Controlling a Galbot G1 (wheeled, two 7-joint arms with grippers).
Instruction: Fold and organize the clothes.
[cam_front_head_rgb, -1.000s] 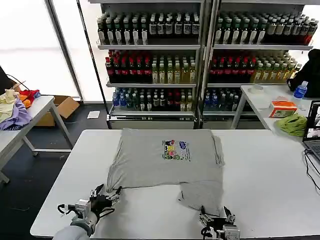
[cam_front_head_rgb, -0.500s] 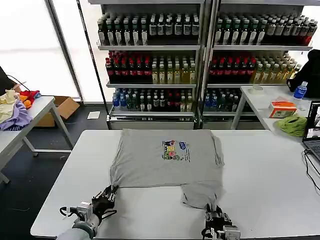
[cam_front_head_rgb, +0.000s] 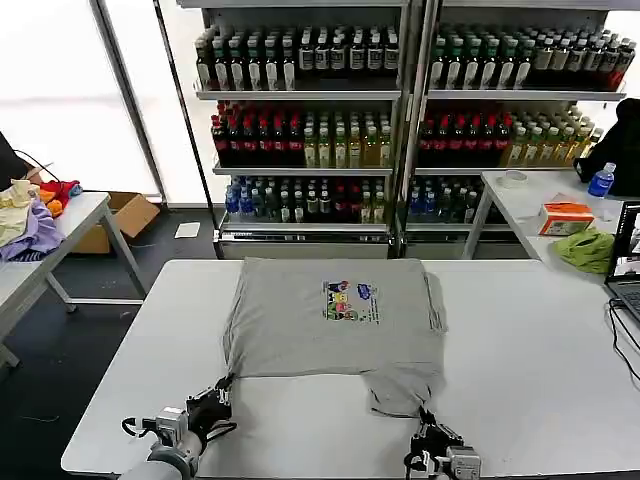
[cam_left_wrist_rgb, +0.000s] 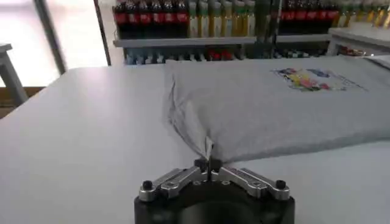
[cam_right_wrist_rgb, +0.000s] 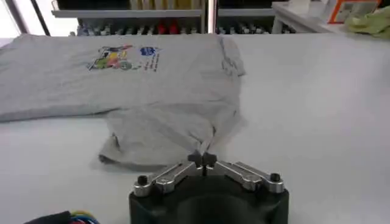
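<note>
A light grey short-sleeved shirt (cam_front_head_rgb: 335, 320) with a small multicoloured chest print (cam_front_head_rgb: 350, 301) lies spread on the white table (cam_front_head_rgb: 520, 350). My left gripper (cam_front_head_rgb: 224, 384) is shut on the shirt's near left corner at the table's front. My right gripper (cam_front_head_rgb: 427, 423) is shut on the near right flap, which is bunched. The left wrist view has the grey cloth (cam_left_wrist_rgb: 268, 103) pinched between my left gripper (cam_left_wrist_rgb: 209, 162). In the right wrist view a crumpled fold (cam_right_wrist_rgb: 164, 131) runs into my right gripper (cam_right_wrist_rgb: 202, 158).
Drink shelves (cam_front_head_rgb: 400, 110) stand behind the table. A second table at the right carries a bright green cloth (cam_front_head_rgb: 587, 248), an orange box (cam_front_head_rgb: 565, 217) and a laptop (cam_front_head_rgb: 626, 262). At the left a side table (cam_front_head_rgb: 40, 250) holds coloured garments (cam_front_head_rgb: 30, 215).
Both grippers closed on the shirt's near corners. The near hem has pulled taut on the left and bunched on the right.
</note>
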